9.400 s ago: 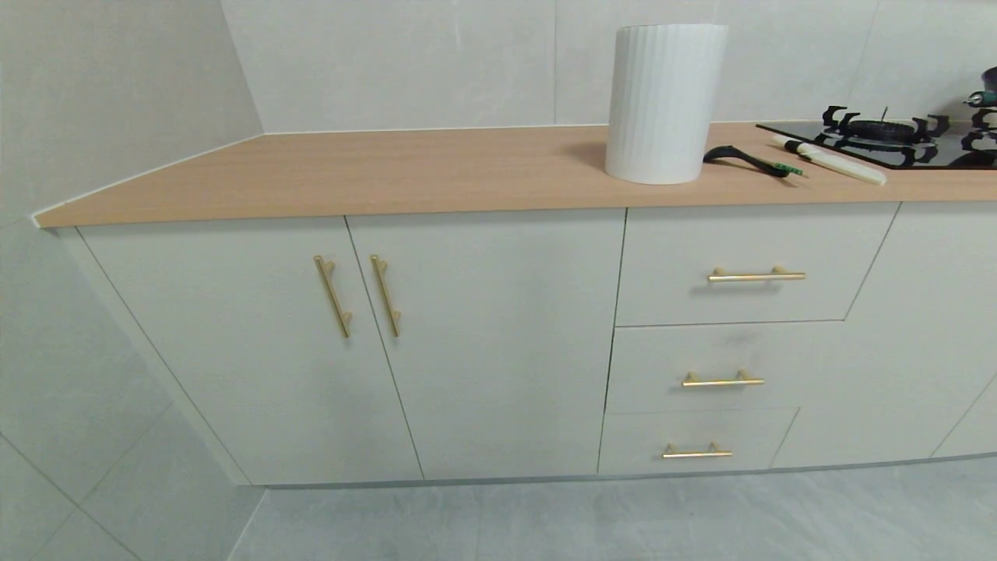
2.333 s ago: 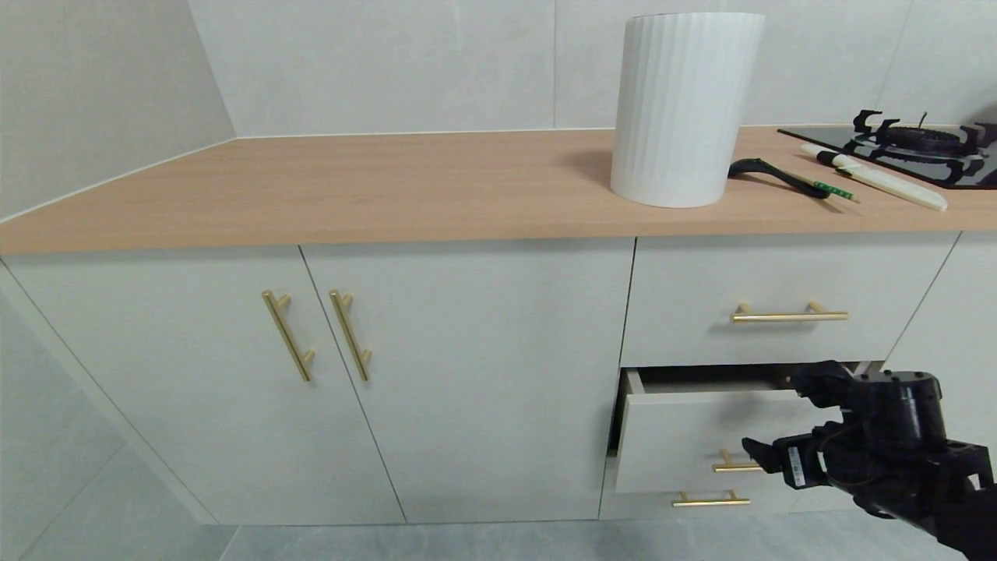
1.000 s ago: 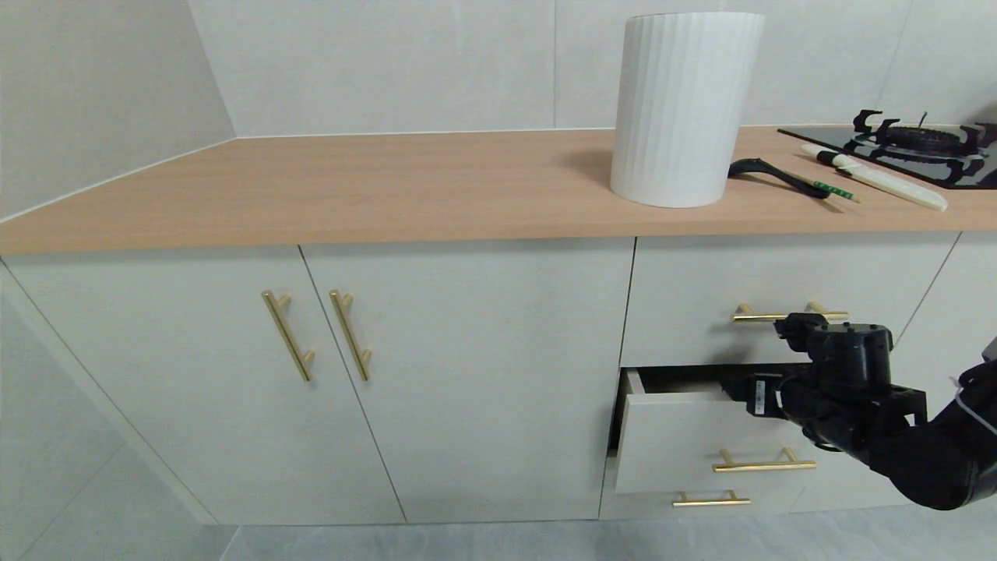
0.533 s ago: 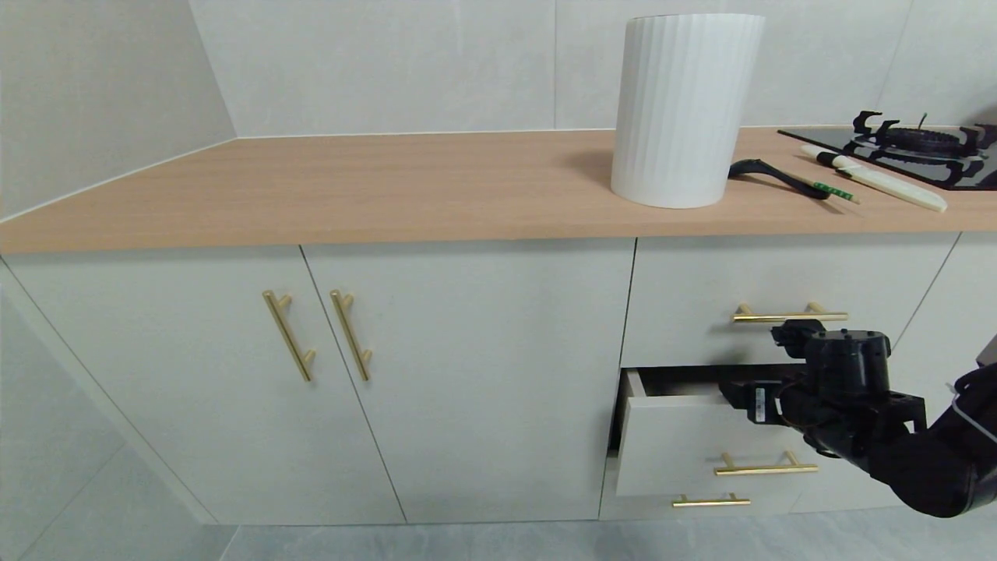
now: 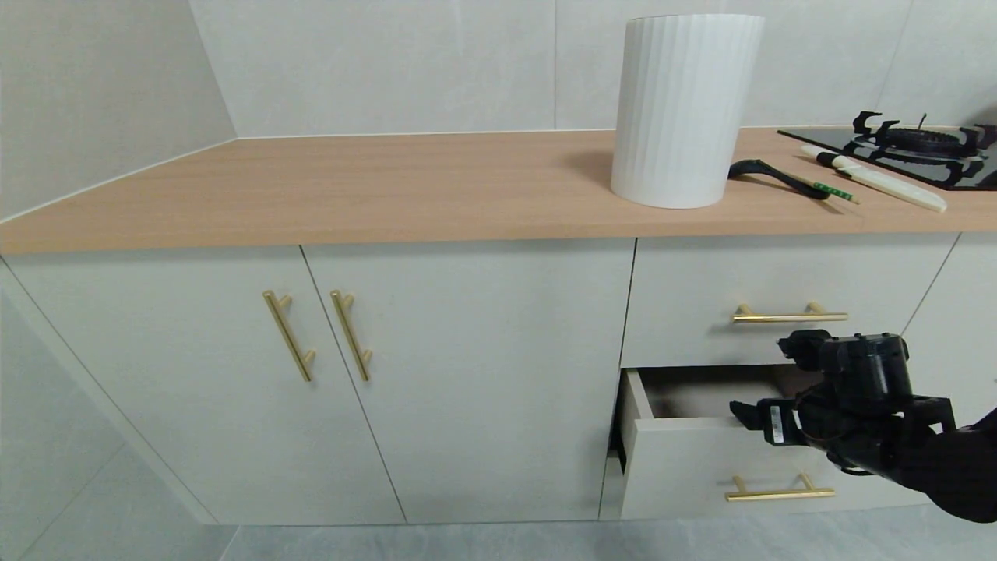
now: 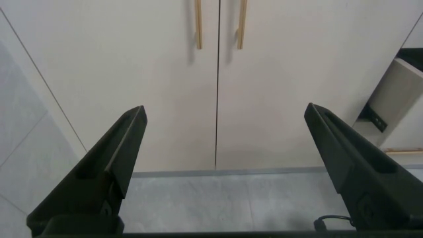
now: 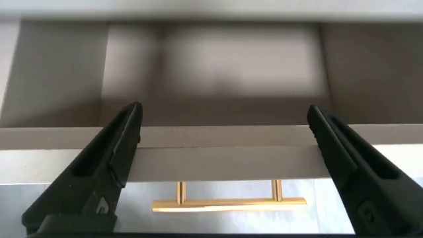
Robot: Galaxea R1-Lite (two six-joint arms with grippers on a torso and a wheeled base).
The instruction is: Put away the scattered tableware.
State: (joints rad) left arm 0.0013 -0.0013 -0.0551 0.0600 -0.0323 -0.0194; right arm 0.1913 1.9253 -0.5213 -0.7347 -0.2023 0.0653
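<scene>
The scattered tableware lies on the wooden counter (image 5: 350,187), at 3 o'clock from a tall white ribbed container (image 5: 681,109). A black ladle (image 5: 771,175) is nearest the container. Thin green-patterned chopsticks (image 5: 833,189) lie just beside the ladle's handle end. A long cream utensil with a black band (image 5: 876,178) lies farther toward 3 o'clock, next to the gas stove (image 5: 911,144).

Below the counter, at 5 o'clock from the container, the middle drawer (image 5: 701,460) stands open, its gold handle (image 5: 779,492) facing out. The top drawer (image 5: 779,288) above it is shut.

The right pincer (image 5: 767,378) hangs at the open drawer with its jaws spread wide and nothing between them. One finger is level with the top edge of the drawer front and the other is higher, in front of the top drawer's lower part. Whether either finger touches the drawer cannot be told. In the right wrist view, the right pincer (image 7: 223,111) looks into the drawer's cavity.

The left pincer (image 6: 225,111) is also wide open and holds nothing. It faces the two cabinet doors (image 6: 218,79) at 9 o'clock from the drawers.
</scene>
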